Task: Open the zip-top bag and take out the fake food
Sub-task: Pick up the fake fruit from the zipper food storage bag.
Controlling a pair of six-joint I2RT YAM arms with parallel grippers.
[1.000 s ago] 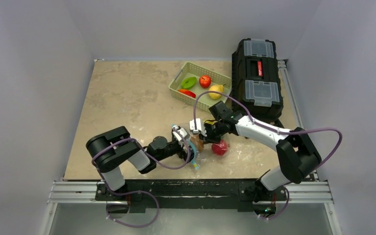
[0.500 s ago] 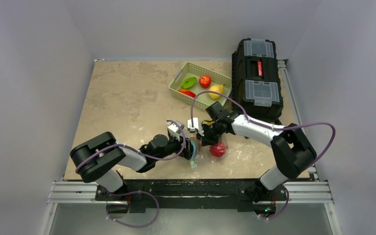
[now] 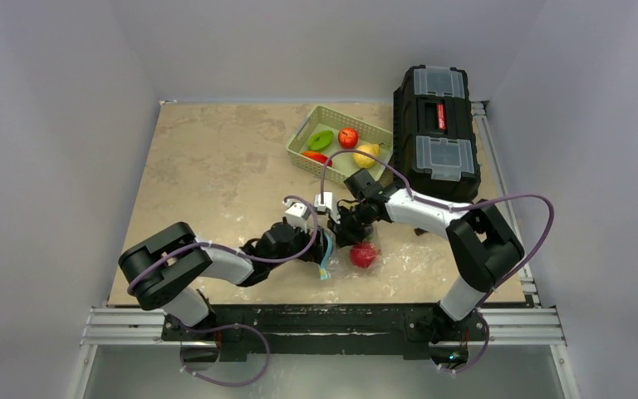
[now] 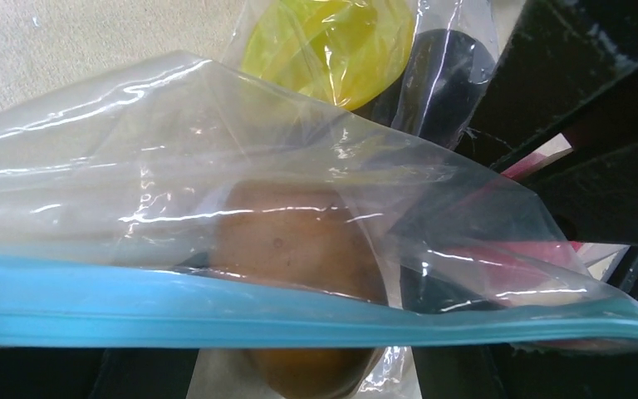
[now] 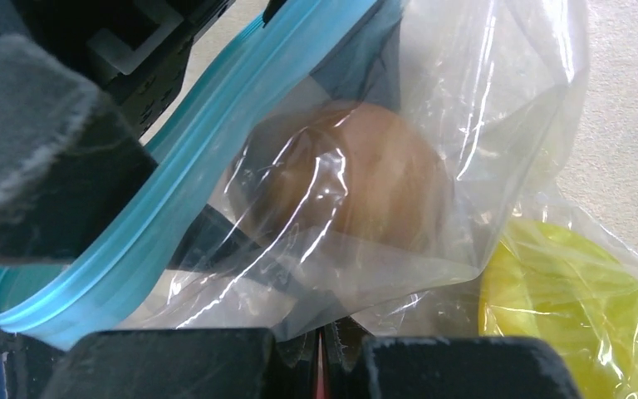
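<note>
Top view: two claws meet at the zip-top bag (image 3: 336, 245), low in the middle.
Removing step, I think: the right claw (image 5: 320, 353) pinches bag plastic tight; the left claw (image 4: 307, 378) is wide, with the blue zip strip (image 4: 216, 303) across it. The fake food (image 4: 299, 241) sits inside. Next, left should grab that food and pull it out.

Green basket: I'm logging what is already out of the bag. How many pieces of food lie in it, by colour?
Red: 2, the round fruit and the long pepper
Green: 1, the flat piece
Yellow: 1, the pear
Total: 4 in the basket
</note>
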